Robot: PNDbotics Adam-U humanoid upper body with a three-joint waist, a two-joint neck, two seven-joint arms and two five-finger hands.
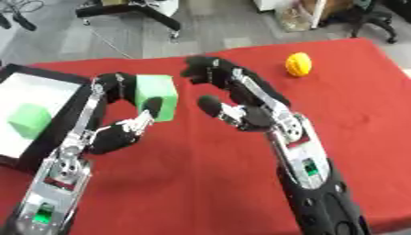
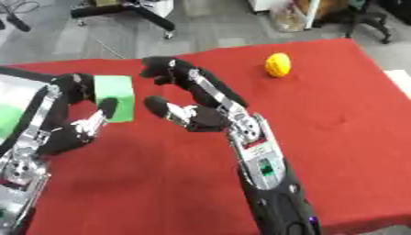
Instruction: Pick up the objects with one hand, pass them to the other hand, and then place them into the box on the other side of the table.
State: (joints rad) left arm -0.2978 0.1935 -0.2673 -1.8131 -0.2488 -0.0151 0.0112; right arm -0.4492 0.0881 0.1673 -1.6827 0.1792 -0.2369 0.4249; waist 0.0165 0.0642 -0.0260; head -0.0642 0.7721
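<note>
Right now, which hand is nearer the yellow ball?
Right. The right hand sits mid-table, left of the yellow ball; the left hand is farther left, holding a green block.

A green cube (image 1: 156, 97) is held above the red cloth, another lies in the box (image 1: 48, 89), a yellow ball (image 1: 298, 64) sits far right.

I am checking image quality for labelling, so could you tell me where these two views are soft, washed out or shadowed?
Left eye view: the box floor glares white, the green block in the left hand has soft edges. Right eye view: the yellow object is blurred, the right hand casts faint shadow on the red cloth.
</note>
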